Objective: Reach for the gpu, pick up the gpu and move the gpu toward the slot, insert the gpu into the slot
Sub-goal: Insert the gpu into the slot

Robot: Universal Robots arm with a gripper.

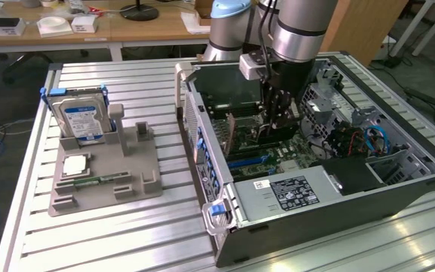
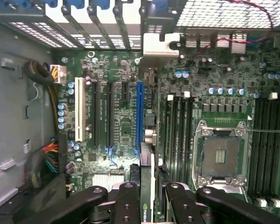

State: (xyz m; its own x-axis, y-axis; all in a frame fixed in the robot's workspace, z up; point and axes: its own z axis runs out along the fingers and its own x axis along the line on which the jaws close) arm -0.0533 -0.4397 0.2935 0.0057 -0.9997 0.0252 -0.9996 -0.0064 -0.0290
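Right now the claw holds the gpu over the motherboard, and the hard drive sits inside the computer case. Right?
No: the exterior view shows the hard drive on the grey stand outside the computer case. The claw does hold the gpu over the motherboard.

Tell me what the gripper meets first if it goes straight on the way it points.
The gripper, closed on the gpu, points at the motherboard. The card's edge would likely reach the blue slot first, or the board right beside it; how far above it hangs is unclear.
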